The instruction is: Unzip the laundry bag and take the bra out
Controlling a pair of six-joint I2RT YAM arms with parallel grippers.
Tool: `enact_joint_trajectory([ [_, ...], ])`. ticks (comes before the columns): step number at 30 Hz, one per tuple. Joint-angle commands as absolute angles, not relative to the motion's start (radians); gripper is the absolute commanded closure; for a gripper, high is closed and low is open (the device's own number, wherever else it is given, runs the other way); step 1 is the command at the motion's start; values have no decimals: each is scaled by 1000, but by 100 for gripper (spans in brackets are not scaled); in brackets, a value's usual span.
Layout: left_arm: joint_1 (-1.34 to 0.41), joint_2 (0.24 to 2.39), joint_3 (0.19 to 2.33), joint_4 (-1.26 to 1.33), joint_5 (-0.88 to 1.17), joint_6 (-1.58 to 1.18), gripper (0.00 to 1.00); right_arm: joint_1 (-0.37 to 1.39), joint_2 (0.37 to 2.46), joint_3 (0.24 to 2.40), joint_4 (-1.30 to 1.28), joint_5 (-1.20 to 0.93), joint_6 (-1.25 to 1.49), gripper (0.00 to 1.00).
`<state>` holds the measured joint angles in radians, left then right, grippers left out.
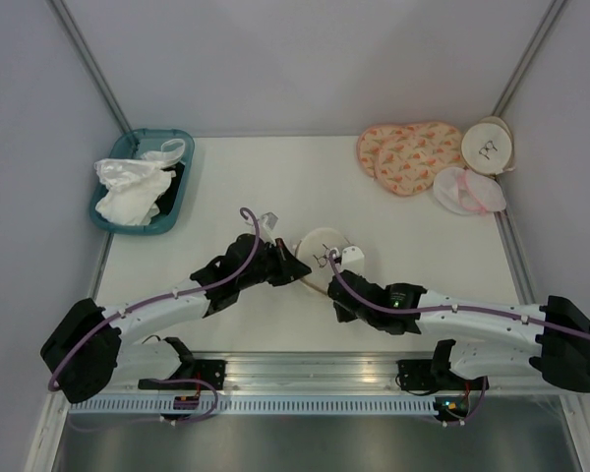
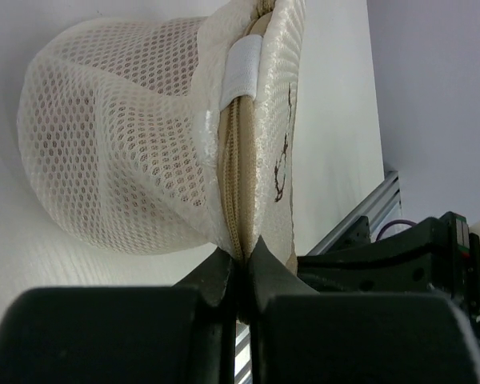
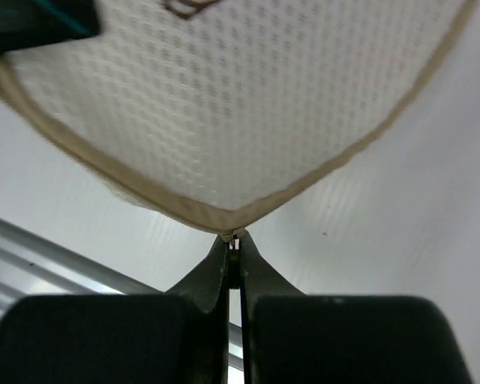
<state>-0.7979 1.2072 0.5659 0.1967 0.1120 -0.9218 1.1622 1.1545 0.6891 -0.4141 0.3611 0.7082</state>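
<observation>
Right gripper [image 3: 234, 250]: jaws pressed together on a small metal tab at the tan zipper rim of the laundry bag [image 3: 248, 104]. The rim is drawn to a point there. White table [image 3: 400, 240] beneath, metal rail [image 3: 48, 256] at left.
</observation>
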Motion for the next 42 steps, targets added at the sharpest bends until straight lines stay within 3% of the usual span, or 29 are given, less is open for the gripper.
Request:
enact_joint_trajectory([
  [1,-779,1178,614,176,66,-807,98,1166,1189,750,-659,524,837,100],
  [4,-776,1180,621,172,133,-746,98,1117,1233,796,-761,713,874,99],
  [8,-747,1180,679,118,186,-614,98,1057,1279,831,-779,811,851,99],
  [11,-680,1207,742,98,207,-551,98,1052,1266,848,-752,818,815,100],
  [15,-571,1319,850,138,296,-512,98,1052,1180,796,-615,668,723,100],
  [16,-548,1348,874,141,328,-514,89,1054,1161,784,-585,640,709,100],
  [17,-545,1386,912,140,330,-529,41,1054,1128,772,-536,617,701,99],
  [20,-545,1408,905,153,324,-590,1,1054,1100,747,-488,558,680,100],
  [24,-548,1333,775,172,265,-710,0,1052,1109,739,-439,497,640,100],
  [31,-656,1146,566,205,213,-905,0,1052,1115,692,-206,201,537,99],
  [42,-788,1247,601,314,209,-985,1,1055,1166,693,-110,80,511,100],
])
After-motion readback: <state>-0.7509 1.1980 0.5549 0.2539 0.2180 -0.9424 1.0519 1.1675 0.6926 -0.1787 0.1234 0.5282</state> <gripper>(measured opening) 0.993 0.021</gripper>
